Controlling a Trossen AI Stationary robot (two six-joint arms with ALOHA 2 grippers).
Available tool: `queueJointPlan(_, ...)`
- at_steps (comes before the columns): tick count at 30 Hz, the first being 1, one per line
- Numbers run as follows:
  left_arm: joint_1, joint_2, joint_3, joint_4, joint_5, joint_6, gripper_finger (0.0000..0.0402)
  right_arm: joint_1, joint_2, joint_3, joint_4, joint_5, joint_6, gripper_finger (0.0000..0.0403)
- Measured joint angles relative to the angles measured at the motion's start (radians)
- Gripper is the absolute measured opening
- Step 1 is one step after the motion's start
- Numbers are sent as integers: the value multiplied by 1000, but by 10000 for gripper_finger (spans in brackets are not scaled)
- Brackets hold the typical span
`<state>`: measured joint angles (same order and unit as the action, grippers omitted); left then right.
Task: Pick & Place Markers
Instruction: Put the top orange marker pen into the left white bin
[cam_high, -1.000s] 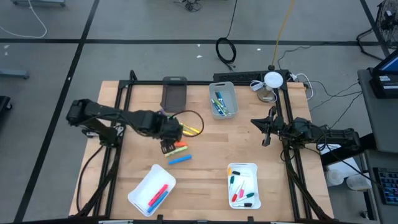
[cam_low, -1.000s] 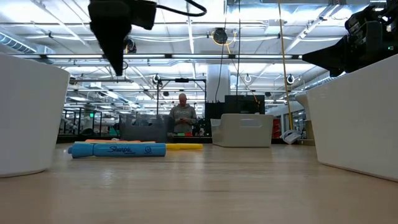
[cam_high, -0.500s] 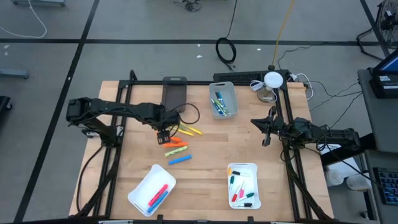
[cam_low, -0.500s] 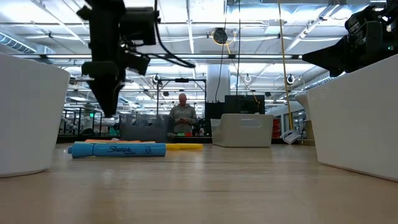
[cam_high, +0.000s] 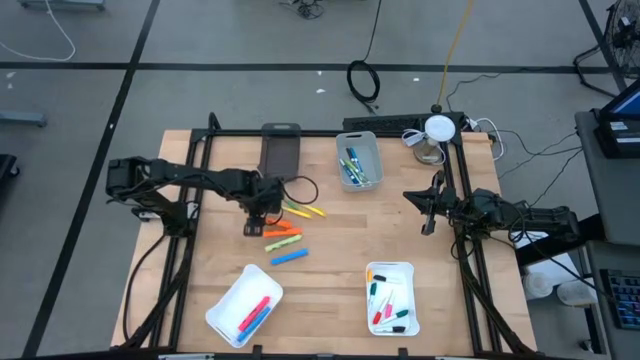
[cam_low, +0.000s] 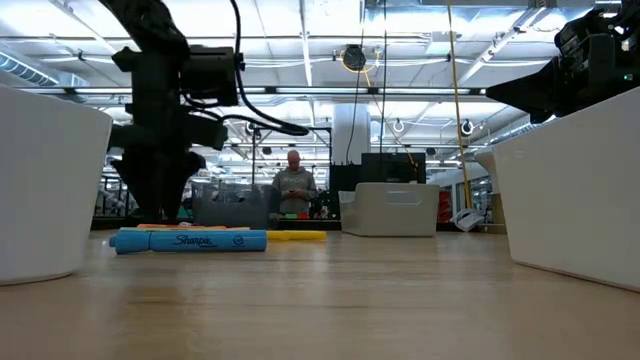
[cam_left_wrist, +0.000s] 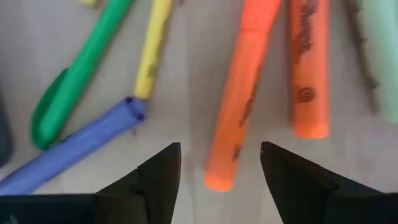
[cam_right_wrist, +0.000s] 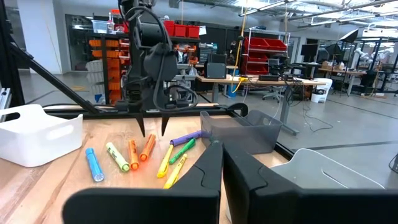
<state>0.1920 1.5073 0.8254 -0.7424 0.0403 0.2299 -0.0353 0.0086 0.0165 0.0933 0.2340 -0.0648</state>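
high view: left gripper (cam_high: 252, 230) hangs by the loose markers (cam_high: 284, 238) at table centre; right gripper (cam_high: 428, 222) waits at the right edge. left wrist view: its fingers (cam_left_wrist: 155, 180) spread empty above an orange highlighter (cam_left_wrist: 242, 106).

Bright ceiling strip lights (cam_low: 330, 45) are flooding the room evenly, throwing only faint shadows on the tabletop (cam_high: 330, 235). Close up, the markers (cam_left_wrist: 245, 93) are showing soft and blurred, and the near fingers (cam_right_wrist: 208, 180) are blurring too.
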Motion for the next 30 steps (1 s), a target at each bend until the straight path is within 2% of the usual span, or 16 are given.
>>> queueJointPlan(8, -21, 0, 0, 23, 100, -3, 203, 0, 0, 0, 0, 0, 0, 0)
queueJointPlan(18, -30, 38, -15, 79, 8, 7, 179, 0, 0, 0, 0, 0, 0, 0)
queueJointPlan(26, -31, 76, -105, 223, 15, -8, 180, 0, 0, 0, 1, 0, 0, 0)
queueJointPlan(30, -35, 75, -118, 236, 15, -3, 171, 0, 0, 0, 3, 0, 0, 0)
